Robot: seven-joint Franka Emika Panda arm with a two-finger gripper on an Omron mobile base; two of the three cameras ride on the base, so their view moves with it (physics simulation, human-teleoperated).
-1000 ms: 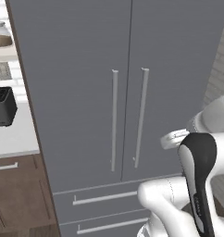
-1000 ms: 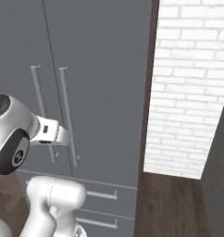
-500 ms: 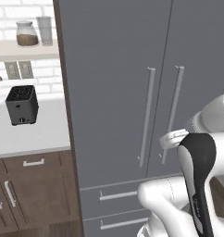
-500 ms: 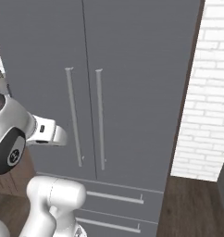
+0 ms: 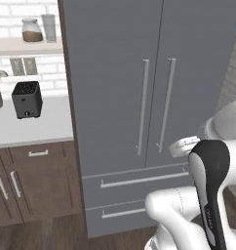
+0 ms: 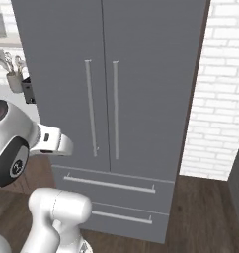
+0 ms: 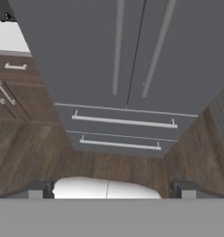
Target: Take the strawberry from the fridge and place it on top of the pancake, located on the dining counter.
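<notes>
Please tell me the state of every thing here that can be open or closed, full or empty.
fridge: both doors shut, both lower drawers pushed in.
gripper: open, holding nothing.
cabinet under the counter: doors and drawer shut.
jar on the shelf: lid on, partly filled with brown contents.

A: The fridge [image 5: 154,73] is matte grey, its handles [image 5: 143,105] silver.
B: The wall [image 6: 218,94] is white brick, the floor [image 6: 205,212] dark brown wood.
A: The toaster [image 5: 27,99] is black, on a white counter [image 5: 32,128].
</notes>
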